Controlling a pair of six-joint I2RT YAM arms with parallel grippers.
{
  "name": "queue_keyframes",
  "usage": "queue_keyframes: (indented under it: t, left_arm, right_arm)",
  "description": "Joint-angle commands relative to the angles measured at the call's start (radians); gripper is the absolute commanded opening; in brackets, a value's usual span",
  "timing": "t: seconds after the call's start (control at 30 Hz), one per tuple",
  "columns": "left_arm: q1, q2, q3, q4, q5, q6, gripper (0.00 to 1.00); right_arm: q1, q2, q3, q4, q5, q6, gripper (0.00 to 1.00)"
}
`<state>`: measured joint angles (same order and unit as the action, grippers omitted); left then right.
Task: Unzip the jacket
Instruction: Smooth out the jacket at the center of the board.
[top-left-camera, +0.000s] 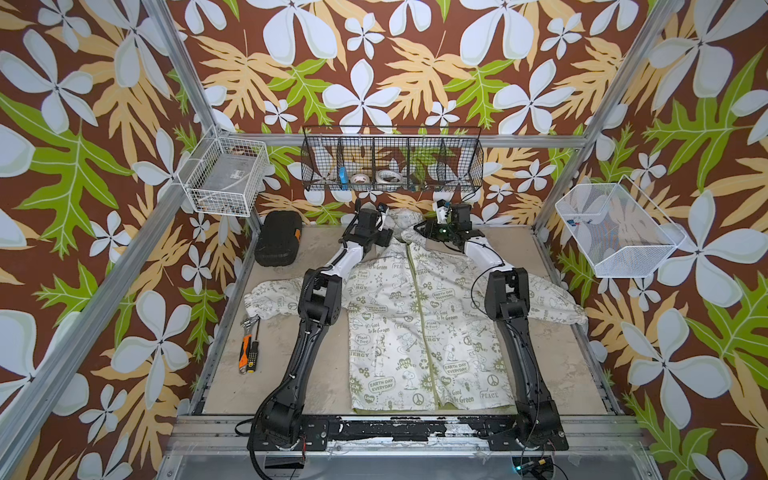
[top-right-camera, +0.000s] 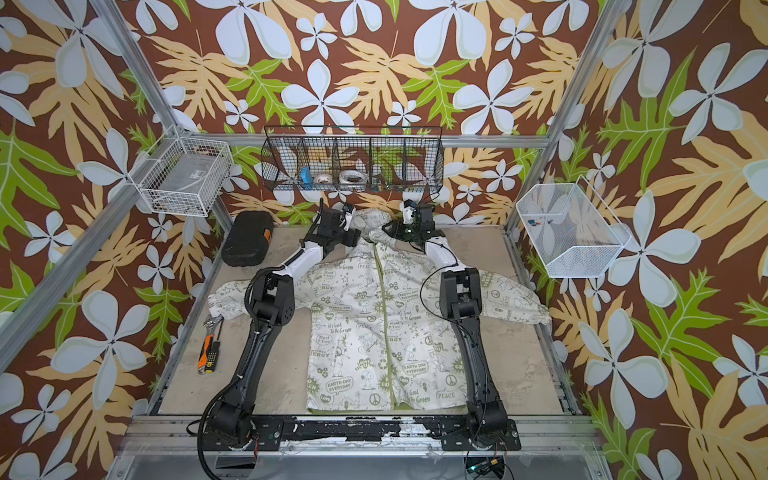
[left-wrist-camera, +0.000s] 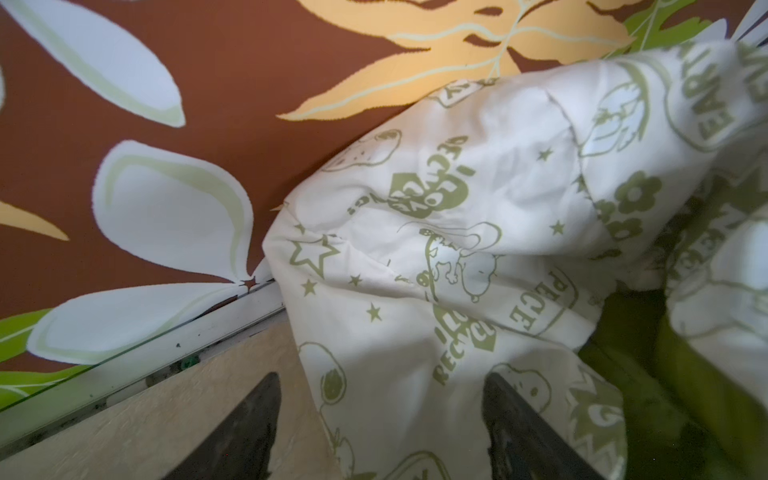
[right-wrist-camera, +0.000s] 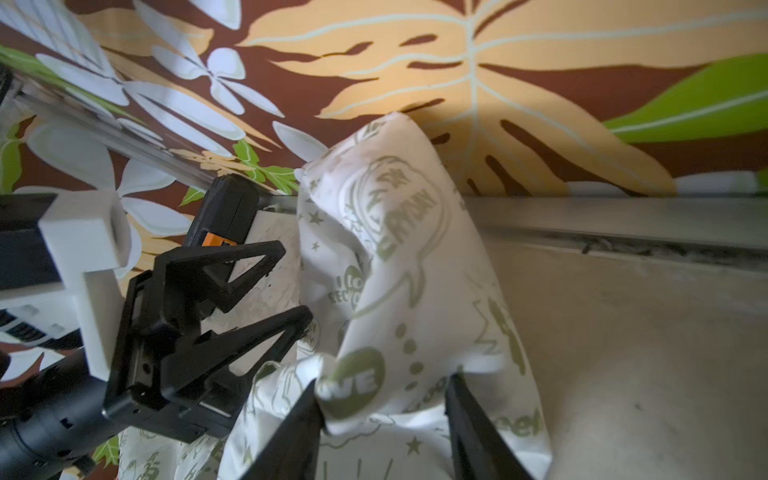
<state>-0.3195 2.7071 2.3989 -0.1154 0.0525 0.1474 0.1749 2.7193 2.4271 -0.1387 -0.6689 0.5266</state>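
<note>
Left arm (top-left-camera: 316, 299), right arm (top-left-camera: 509, 291) overlie jacket (top-left-camera: 399, 332) sleeves; black case (top-left-camera: 277, 237) nearby.

You have bare table (top-left-camera: 552, 365) right of the jacket (top-left-camera: 399, 332); a case (top-left-camera: 277, 237) and tools (top-left-camera: 248, 345) crowd the left, a basket (top-left-camera: 392, 160) overhangs the back.

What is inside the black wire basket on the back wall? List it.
The basket holds a blue item, a tape roll and a second roll. Something further right is too small to tell. The mesh partly covers its floor.
</note>
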Motion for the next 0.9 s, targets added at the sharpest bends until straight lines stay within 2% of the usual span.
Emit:
queue_keyframes:
  t: [0.0,0.13,0.27,0.3,0.4,0.47,0.57,0.67,0.7,0.87]
  left_arm:
    - [0.015,0.012,0.021,0.0,-0.03,-0.068,0.73]
    - [0.057,0.005,0.003,0.012,-0.031,-0.172,0.7]
    - [0.09,-0.014,-0.039,0.04,-0.009,-0.232,0.69]
    - [0.093,-0.023,-0.051,0.049,-0.014,-0.227,0.7]
    - [0.093,-0.07,-0.096,0.067,-0.054,-0.197,0.77]
    - [0.094,-0.115,-0.136,0.079,-0.077,-0.176,0.83]
    - [0.093,-0.201,-0.208,0.082,-0.15,-0.146,0.88]
    - [0.094,-0.318,-0.337,0.103,-0.248,-0.145,0.92]
    - [0.093,-0.37,-0.402,0.12,-0.277,-0.146,0.99]
    - [0.093,-0.629,-0.759,0.245,-0.405,-0.153,1.0]
  right_arm:
    - [-0.023,0.016,0.001,0.063,0.063,0.062,0.31]
    - [-0.079,0.073,0.038,0.055,0.069,0.065,0.2]
    - [-0.117,0.111,0.054,0.04,0.042,0.019,0.22]
    - [-0.122,0.114,0.056,0.034,0.028,-0.002,0.26]
    - [-0.13,0.102,0.053,-0.025,0.003,-0.079,0.55]
    - [-0.131,0.057,0.022,-0.075,0.026,-0.135,0.63]
    - [-0.138,-0.065,-0.112,-0.078,0.065,-0.174,0.66]
    - [-0.155,-0.209,-0.276,-0.069,0.117,-0.175,0.66]
    - [-0.16,-0.256,-0.332,-0.071,0.127,-0.171,0.65]
    - [-0.187,-0.495,-0.664,-0.032,0.16,-0.154,0.63]
